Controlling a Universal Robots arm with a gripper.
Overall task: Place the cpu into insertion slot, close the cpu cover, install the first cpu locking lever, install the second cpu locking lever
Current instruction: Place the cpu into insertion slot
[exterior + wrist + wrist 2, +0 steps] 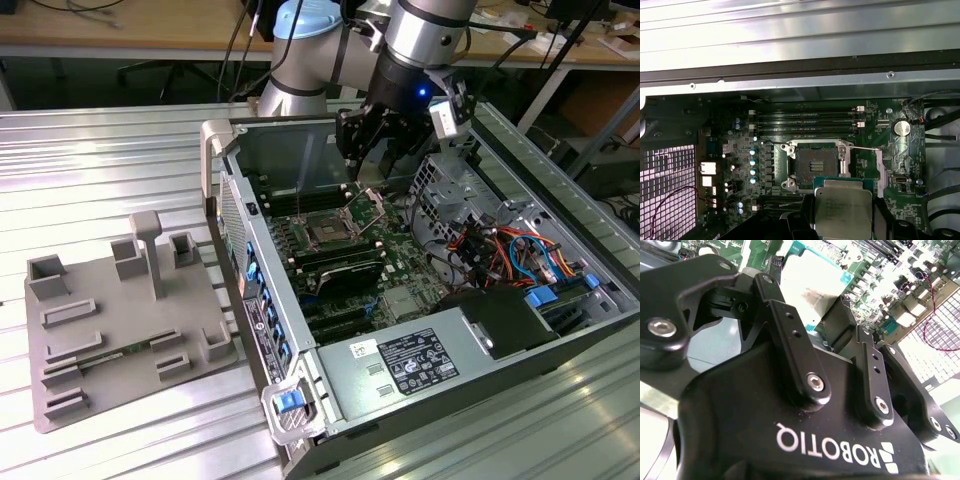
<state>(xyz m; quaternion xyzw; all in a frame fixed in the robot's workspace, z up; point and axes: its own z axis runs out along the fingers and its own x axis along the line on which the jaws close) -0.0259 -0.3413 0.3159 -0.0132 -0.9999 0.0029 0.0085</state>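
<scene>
Two black fingers [790, 340] of the gripper [842, 225] are clamped on opposite edges of the chip [842, 206], whose grey metal top faces the camera in the first wrist view. The chip hangs just beside the socket [816, 167] and is not seated in it; the socket's square pin field lies bare inside its silver rim. In the exterior view the gripper sits at about 1 o'clock from the socket, low inside the open computer case [262, 275]. The cover [368, 207] stands tilted up on its hinge at about 2 o'clock from the socket, so the socket is uncovered. Long black memory slots [805, 120] run just beside the socket. A grey plastic tray [110, 320] with upright blocks rests on the ribbed metal table [90, 160] at about 9 o'clock from the case, on the exterior view's left.
</scene>
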